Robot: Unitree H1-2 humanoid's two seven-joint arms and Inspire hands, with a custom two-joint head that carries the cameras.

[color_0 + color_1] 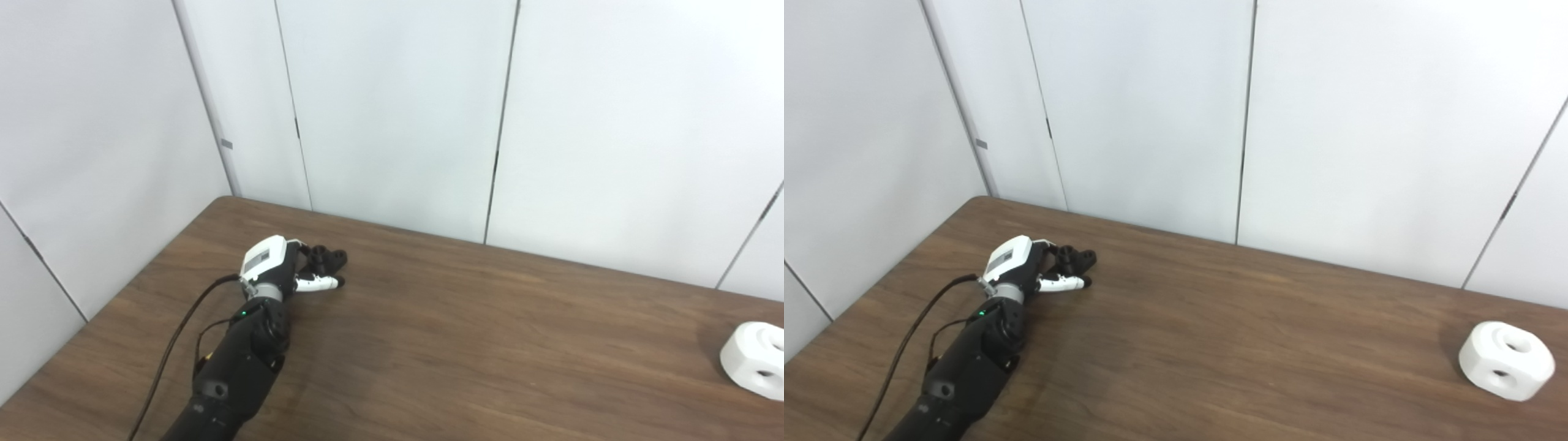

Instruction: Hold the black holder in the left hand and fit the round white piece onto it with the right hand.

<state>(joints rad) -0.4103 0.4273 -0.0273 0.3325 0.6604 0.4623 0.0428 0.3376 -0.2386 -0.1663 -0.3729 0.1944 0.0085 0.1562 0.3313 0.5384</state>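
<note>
The black holder [327, 257] lies on the brown table [465, 343] near its far left corner. My left hand [277, 264] is right against it, coming in from the lower left. Its finger reaches behind the holder's far left side, and its white thumb [316, 283] lies stretched out just in front of the holder with a small gap. The hand looks open around the holder, not closed on it. The round white piece [1507, 360], with holes in its top and side, rests on the table at the far right. My right hand is out of view.
White wall panels [392, 110] stand close behind the table's back and left edges. A black cable [177, 334] trails along my left forearm. A wide stretch of bare tabletop lies between the holder and the white piece.
</note>
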